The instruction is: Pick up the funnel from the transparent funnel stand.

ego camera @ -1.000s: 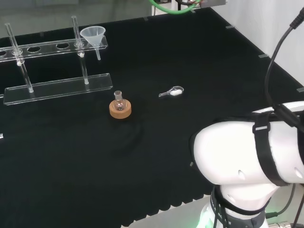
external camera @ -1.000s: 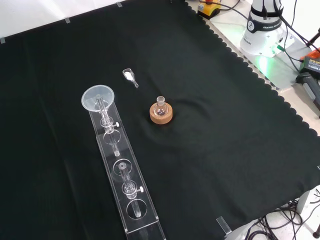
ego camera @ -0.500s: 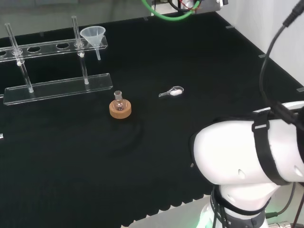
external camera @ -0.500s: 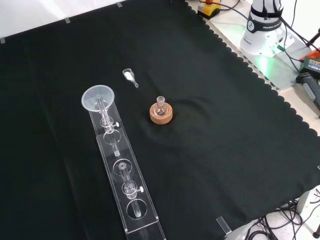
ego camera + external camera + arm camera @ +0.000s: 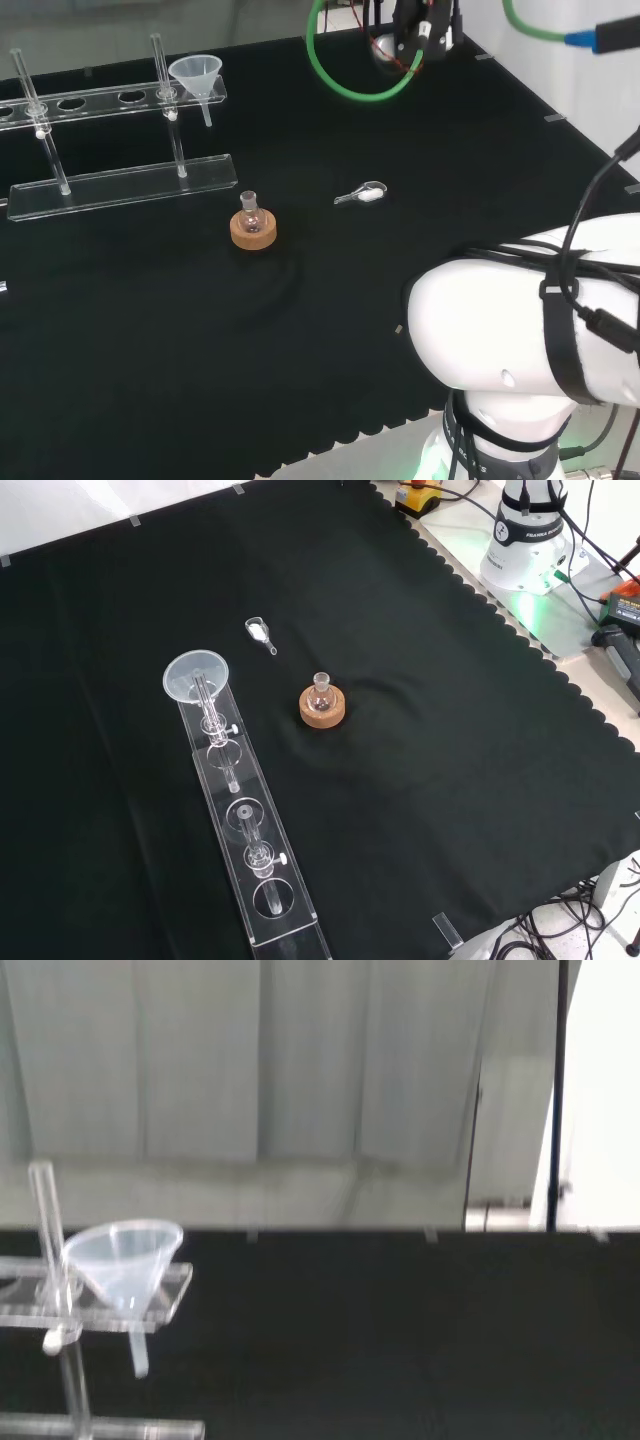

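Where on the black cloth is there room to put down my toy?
Lots of bare cloth lies right of the flask on its cork ring in the front view. It is crowded on the left, where the funnel, clear stand and small scoop sit.

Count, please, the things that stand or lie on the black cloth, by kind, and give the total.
Funnel: 1
Transparent funnel stand: 1
Small flask: 1
Cork ring: 1
Small scoop: 1
Total: 5
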